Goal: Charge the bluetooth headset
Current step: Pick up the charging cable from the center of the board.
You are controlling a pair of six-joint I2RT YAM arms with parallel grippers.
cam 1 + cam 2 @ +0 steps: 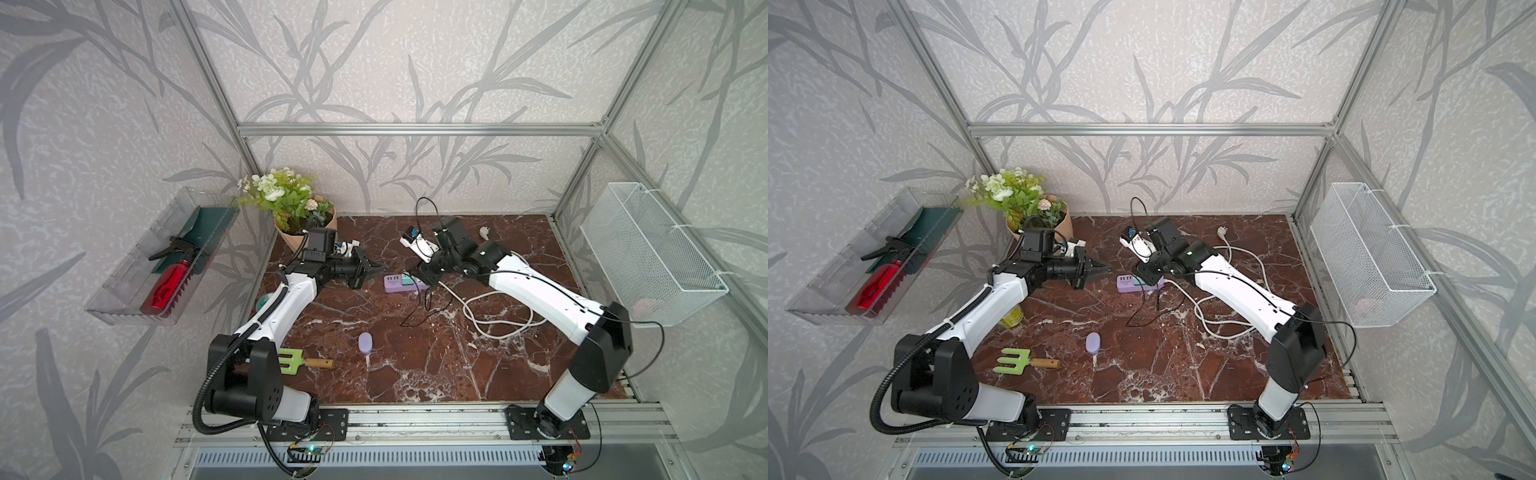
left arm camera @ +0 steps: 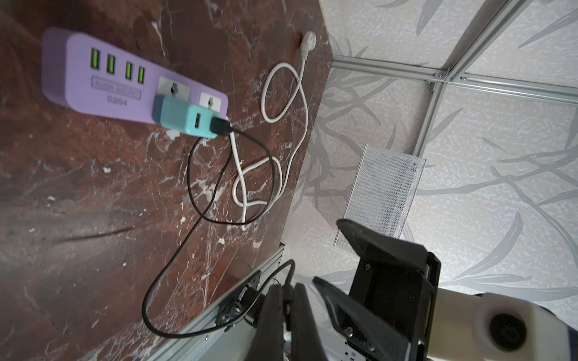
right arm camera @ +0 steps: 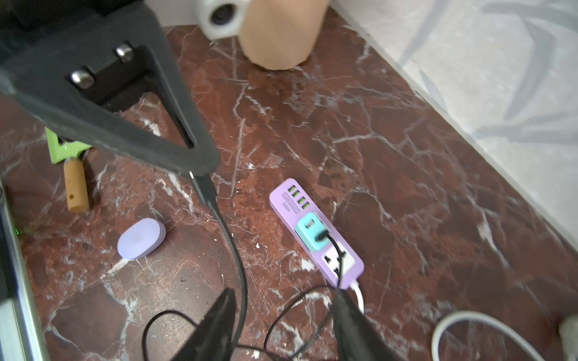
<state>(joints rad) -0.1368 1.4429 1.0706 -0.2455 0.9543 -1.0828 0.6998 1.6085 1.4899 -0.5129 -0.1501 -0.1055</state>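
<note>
The left fingers (image 3: 194, 159) are closed on the plug end of the black cable (image 3: 239, 265); the right fingers (image 3: 219, 325) stand apart, holding nothing. The bluetooth headset (image 3: 141, 239) lies on the surface (image 3: 375, 131) — well apart from both pairs of fingers, toward the front edge.

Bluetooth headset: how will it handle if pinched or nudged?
The bluetooth headset looks smooth and rounded, so it is probably slippery in a pinch. It lies flat on the marble table, so a push likely slides rather than rolls it. It is small, so probably light.
</note>
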